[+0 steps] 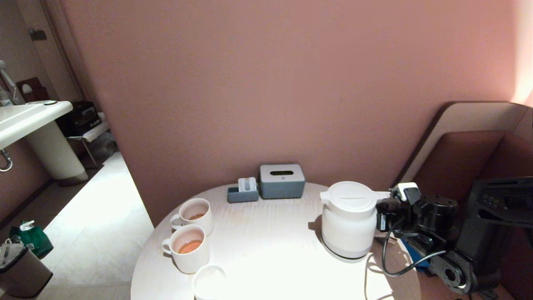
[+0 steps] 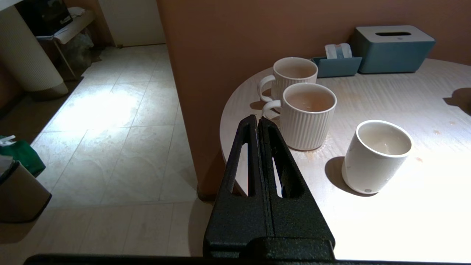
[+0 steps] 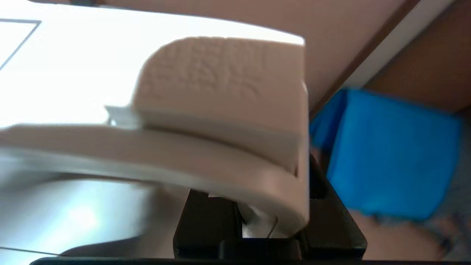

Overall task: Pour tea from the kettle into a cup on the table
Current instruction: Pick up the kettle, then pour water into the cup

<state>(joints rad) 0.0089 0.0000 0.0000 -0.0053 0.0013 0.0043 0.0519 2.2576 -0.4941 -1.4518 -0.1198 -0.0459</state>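
Gripping the kettle [image 1: 349, 221] by its handle [image 3: 220, 121], the right pincer [image 1: 385, 221] sits at the right edge of the round pale-wood surface [image 1: 266, 246]; in the right wrist view its two black fingers [image 3: 209, 221] are narrowed around the white loop handle, which fills the space between them. The kettle stands upright on the right half of the surface, lid flat, short spout pointing left, its base down on the wood. No brand or lettering can be read on its body or lid.

On the left side stand two ribbed white mugs with handles, the far mug [image 1: 195, 214] and the near mug [image 1: 189, 248] just beside each other, each holding some reddish-orange tea [image 1: 190, 246]. The small plain cup [image 1: 209, 282] stands at the near edge, just to the right of the near mug and apart from it; in the left wrist view it [image 2: 375, 154] looks empty, with a tiny dark mark low on its wall that is too small to read.

At the far edge by the pink wall sit a grey-blue tissue box [image 1: 282, 181] and, touching its left side, a low grey-blue tray [image 1: 242, 193] holding white packets; no writing on either is legible.

The left pincer [image 2: 258, 123] hangs off the near left edge of the surface, over the tiled floor [image 2: 110, 129], its fingers pressed fully together and holding nothing.
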